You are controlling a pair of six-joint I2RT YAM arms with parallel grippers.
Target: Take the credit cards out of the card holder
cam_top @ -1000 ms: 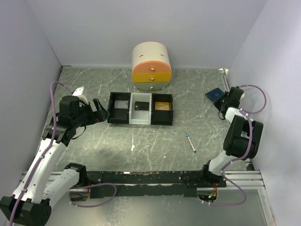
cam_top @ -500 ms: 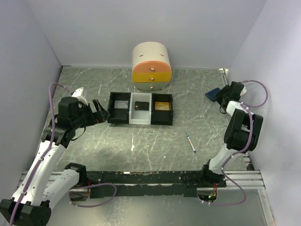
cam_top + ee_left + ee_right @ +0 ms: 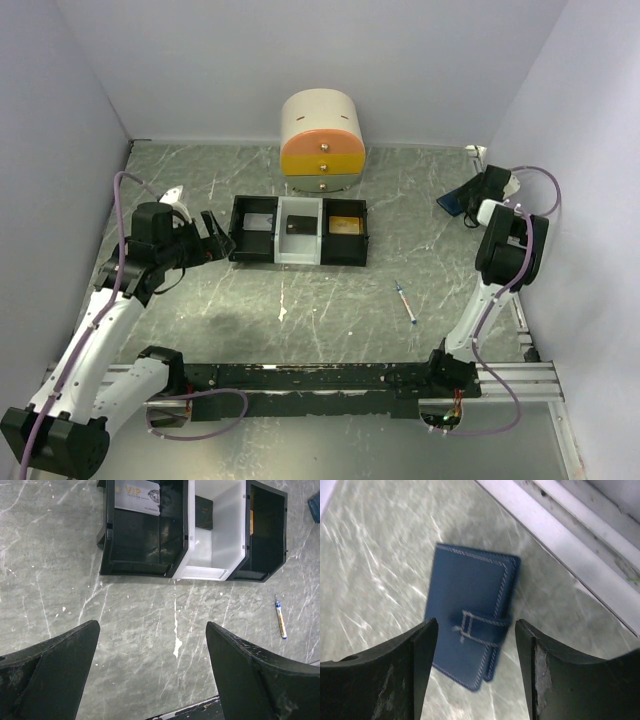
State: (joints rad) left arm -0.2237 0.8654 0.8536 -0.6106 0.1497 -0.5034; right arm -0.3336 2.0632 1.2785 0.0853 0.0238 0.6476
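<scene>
Right gripper (image 3: 475, 625) jaws apart, empty, card holder (image 3: 470, 590) lying shut between and just beyond the tips, so best descend square, nip the strap (image 3: 485, 628) at its free end, peel it open; left gripper (image 3: 152, 626) jaws wide, empty.

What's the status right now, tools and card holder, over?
Left tool open, empty, short of the tray. Right tool open above card holder, nothing gripped. Holder closed, strap fastened, flat on table. Nothing blocking it.
</scene>
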